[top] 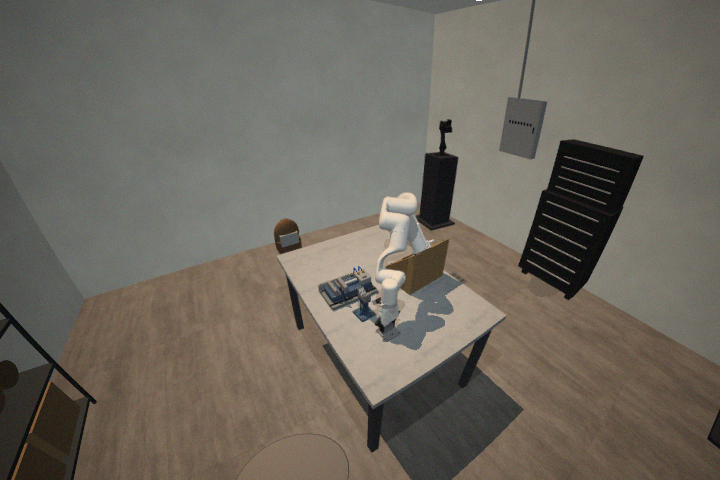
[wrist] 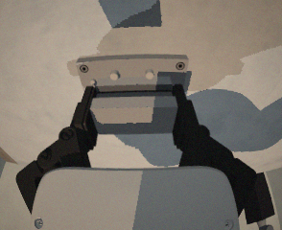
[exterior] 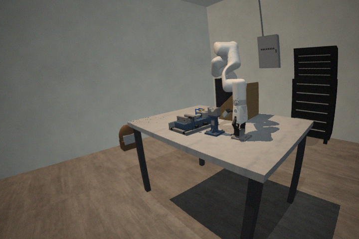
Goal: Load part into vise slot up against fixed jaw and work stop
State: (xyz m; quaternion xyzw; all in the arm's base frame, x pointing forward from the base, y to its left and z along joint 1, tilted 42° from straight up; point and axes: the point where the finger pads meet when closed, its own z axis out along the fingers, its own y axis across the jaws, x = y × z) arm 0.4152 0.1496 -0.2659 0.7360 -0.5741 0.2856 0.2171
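Observation:
The part (wrist: 133,107) is a grey block lying on the grey infeed plate (wrist: 132,72), which has two round pins between two screws along its far edge. My gripper (wrist: 134,98) stands straight down over it, and its two black fingers are shut on the block's two ends. In the top and exterior views the gripper (exterior: 238,130) is low on the infeed plate (exterior: 242,137), to the right of the blue V-block (exterior: 214,124). The vise (exterior: 189,122) lies further left on the table, its jaws open. The block's milled slot does not show from here.
A brown board (exterior: 249,99) leans behind the arm. The V-block (top: 364,305) stands between the infeed plate (top: 390,333) and the vise (top: 344,286). A black drawer cabinet (top: 579,215) stands by the right wall.

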